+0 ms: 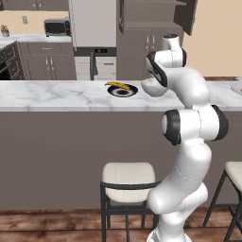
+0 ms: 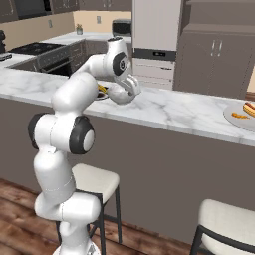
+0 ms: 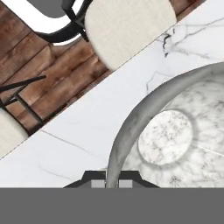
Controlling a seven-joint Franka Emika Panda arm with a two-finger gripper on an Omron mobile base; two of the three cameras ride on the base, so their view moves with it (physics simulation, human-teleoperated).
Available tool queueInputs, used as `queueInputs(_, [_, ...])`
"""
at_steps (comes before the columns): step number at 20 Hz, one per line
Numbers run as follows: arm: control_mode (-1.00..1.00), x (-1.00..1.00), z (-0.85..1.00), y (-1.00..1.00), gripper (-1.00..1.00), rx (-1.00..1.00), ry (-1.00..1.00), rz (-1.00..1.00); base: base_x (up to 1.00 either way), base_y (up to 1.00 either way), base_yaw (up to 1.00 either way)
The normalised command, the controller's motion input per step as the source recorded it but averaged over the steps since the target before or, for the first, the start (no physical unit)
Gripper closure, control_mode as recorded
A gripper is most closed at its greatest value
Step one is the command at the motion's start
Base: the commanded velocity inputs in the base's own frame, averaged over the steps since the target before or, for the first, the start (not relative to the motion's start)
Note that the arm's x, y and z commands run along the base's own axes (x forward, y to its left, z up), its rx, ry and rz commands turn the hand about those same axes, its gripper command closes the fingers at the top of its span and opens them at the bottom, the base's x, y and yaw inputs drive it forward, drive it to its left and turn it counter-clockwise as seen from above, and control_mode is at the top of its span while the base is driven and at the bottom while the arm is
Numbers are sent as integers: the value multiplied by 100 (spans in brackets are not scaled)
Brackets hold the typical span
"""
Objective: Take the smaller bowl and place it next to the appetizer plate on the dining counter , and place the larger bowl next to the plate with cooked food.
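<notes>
The smaller bowl (image 1: 153, 88), grey-white and speckled, is held by its rim in the gripper above the marbled dining counter (image 1: 56, 97) just at 3 o'clock of the dark appetizer plate (image 1: 122, 90) carrying yellow food, while the pale plate with cooked food (image 2: 241, 115) lies well apart.

A cream-cushioned stool (image 1: 128, 182) with a dark frame stands on the wooden floor (image 1: 52, 226) against the grey-brown front, and a second stool (image 2: 230, 224) stands off to its right. On the back kitchen worktop sits a microwave (image 1: 57, 27), with grey cabinets (image 1: 47, 61) below it.
</notes>
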Motion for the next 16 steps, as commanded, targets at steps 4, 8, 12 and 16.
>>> queueInputs(4, [-100,53,-27,19,100,-3,-2,0,0,0,0])
queueInputs(8, [-100,38,-32,27,100,-5,-6,0,0,0,0])
queueInputs(12, [-100,9,-11,10,-100,-3,-1,-1,0,0,0])
queueInputs(16, [-100,0,7,-34,-100,-1,0,-6,0,0,0])
